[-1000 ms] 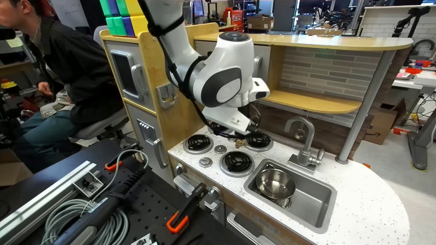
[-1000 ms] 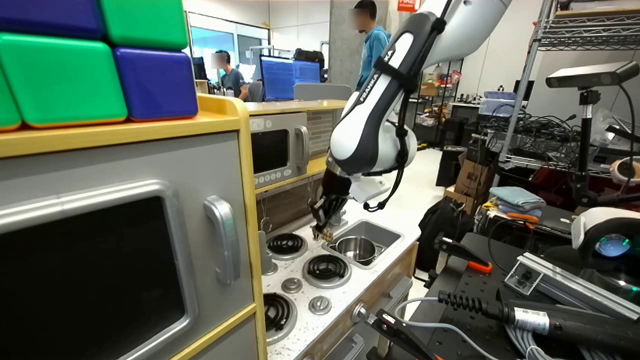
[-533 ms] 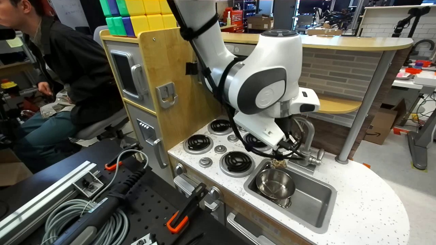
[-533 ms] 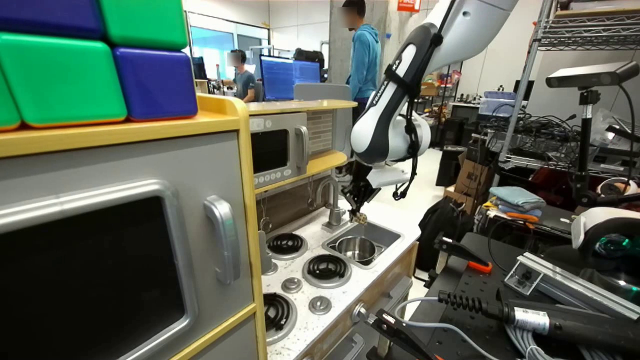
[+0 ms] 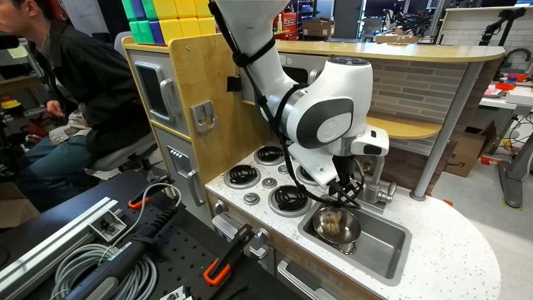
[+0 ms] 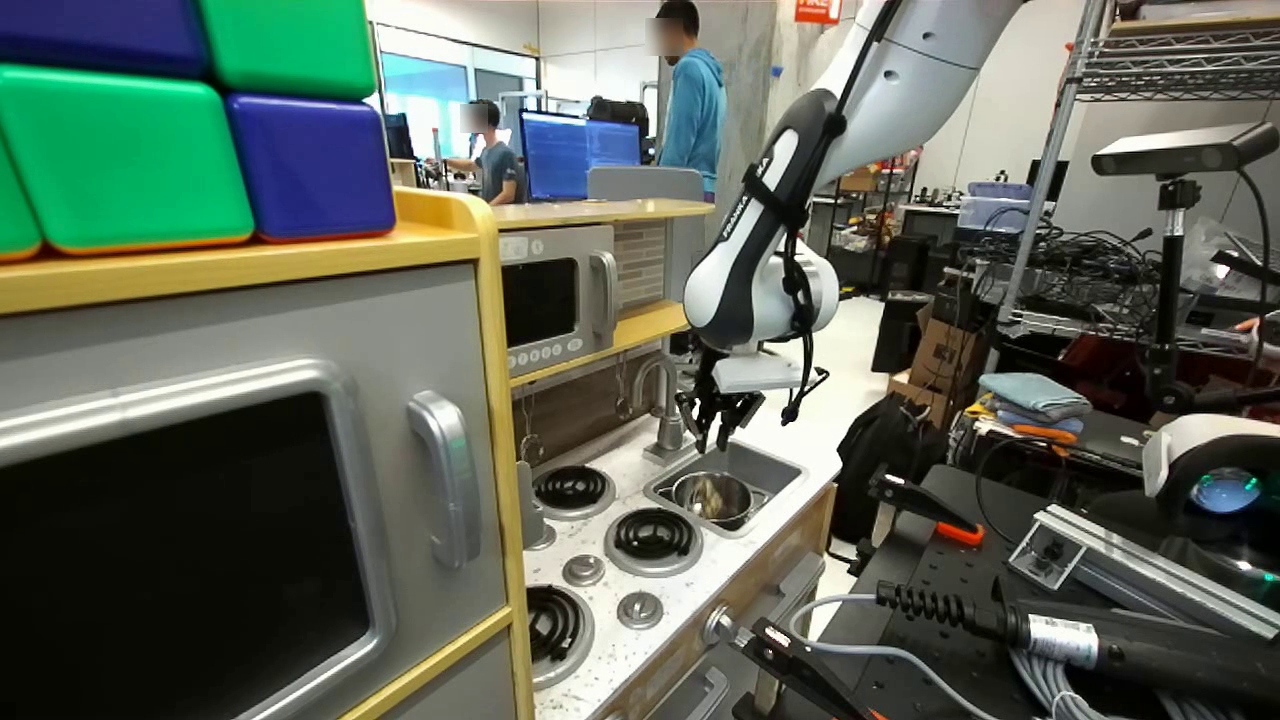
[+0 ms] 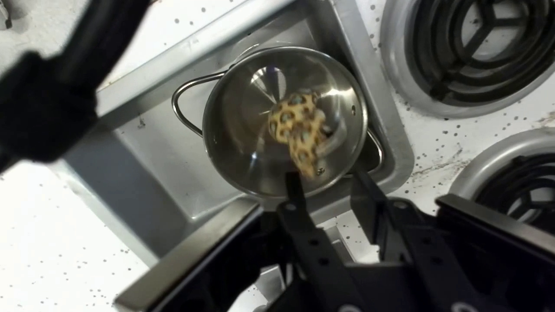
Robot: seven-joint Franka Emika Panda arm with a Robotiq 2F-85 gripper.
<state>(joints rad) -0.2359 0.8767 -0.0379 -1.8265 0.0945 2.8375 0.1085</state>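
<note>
The small yellow object with brown-ringed spots (image 7: 299, 125), maybe a soft toy, is inside the round shiny metal pot (image 7: 243, 97), below the black two-finger claw (image 7: 327, 184). In the wrist view it appears just ahead of the fingertips (image 7: 364, 203), closer to the one at the left of that view. Its long side seems to run toward the fingertips, slightly slanted, but it is blurred, so I cannot say this surely. I also cannot tell whether it touches the bottom of the pot. Only one robot arm (image 5: 329, 121) is here, so no other one is nearer.

The claw is partly opened: a clear gap stands between its fingertips, and it holds nothing there. In an exterior view the claw hangs above the pot (image 6: 690, 500), apart from its rim. The pot stands in the grey rectangular sink (image 5: 381, 237), which is set into the white speckled worktop (image 5: 449, 241).
</note>
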